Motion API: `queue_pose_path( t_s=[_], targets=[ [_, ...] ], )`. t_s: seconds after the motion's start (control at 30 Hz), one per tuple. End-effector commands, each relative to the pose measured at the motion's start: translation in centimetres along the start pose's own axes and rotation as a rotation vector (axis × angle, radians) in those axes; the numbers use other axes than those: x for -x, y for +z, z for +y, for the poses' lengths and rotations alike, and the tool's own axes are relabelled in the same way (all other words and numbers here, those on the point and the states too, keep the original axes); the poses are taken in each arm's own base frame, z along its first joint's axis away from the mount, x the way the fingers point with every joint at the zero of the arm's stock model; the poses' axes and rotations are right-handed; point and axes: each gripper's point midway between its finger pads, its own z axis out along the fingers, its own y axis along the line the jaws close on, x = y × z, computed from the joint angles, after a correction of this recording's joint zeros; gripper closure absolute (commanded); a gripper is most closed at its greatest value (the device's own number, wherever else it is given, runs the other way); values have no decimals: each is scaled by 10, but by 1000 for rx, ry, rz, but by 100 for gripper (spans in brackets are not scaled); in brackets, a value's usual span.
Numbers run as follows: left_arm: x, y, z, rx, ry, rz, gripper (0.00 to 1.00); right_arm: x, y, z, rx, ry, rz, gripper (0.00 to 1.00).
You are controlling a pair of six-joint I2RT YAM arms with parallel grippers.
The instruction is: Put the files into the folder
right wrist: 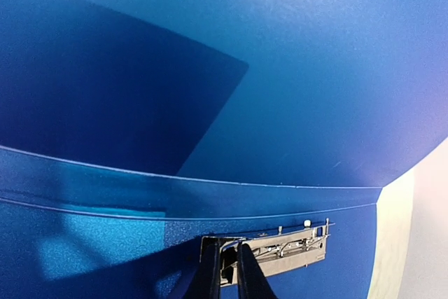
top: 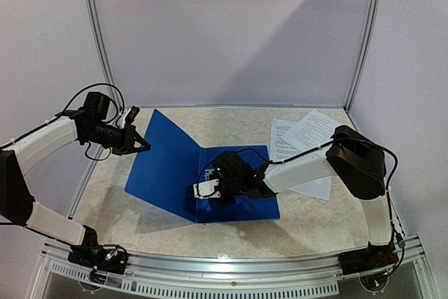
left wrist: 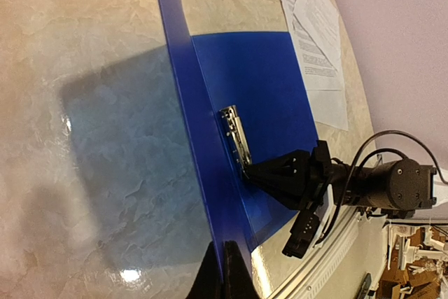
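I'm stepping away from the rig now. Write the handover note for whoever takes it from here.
Left gripper: shut on the cover edge of the folder, holding the cover raised.
Right gripper: tips at the near end of the metal clip by the spine, jaws almost together; a grip on it can't be confirmed.
Files: loose pile on the table, right of the folder, none inside.
Done: folder is open.
Left: probably open the clip, move the files in, close the cover.

A robotics lab: white partition walls point(top: 231, 33) enclose a marble-patterned table point(top: 168, 229) with aluminium rail point(top: 231, 264).
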Motion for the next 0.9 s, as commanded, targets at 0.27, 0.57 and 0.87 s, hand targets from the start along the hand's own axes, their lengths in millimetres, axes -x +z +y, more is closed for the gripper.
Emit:
queue_pose_path(
  t_s=[0.27, 0.57, 0.87],
  targets=[
    [2, -6, 0, -1, 21, -23, 100, -37, 13, 23, 77, -72, 130, 96],
    [3, -6, 0, 1, 21, -23, 100, -51, 18, 46, 134, -172, 191, 98],
    [3, -7, -1, 0, 27, -23, 100, -83, 16, 76, 210, -183, 277, 100]
  ],
)
